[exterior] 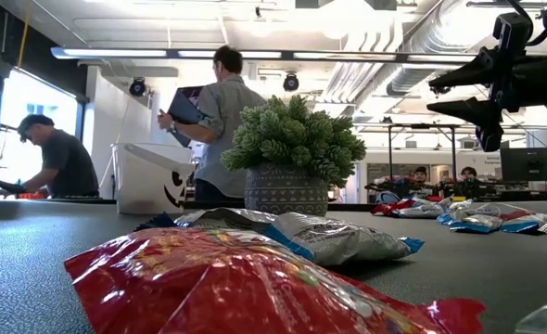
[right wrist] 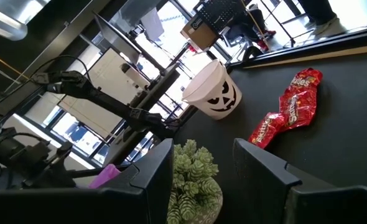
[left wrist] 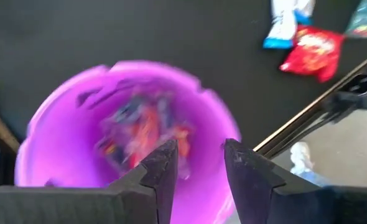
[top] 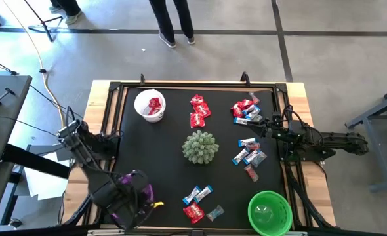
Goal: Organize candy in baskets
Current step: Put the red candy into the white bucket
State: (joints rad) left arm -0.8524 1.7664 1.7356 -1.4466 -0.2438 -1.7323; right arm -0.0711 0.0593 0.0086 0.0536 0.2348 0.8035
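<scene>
Black matting covers the table. Nearest the front edge, the left gripper hangs over the purple basket, fingers parted and empty; blurred candy lies inside, too smeared to count. Farther back, the right gripper hovers open and empty over scattered blue-and-silver sweets; its fingers hide them in its wrist view.

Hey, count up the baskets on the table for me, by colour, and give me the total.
white basket: 1
purple basket: 1
green basket: 1
Total: 3
</scene>
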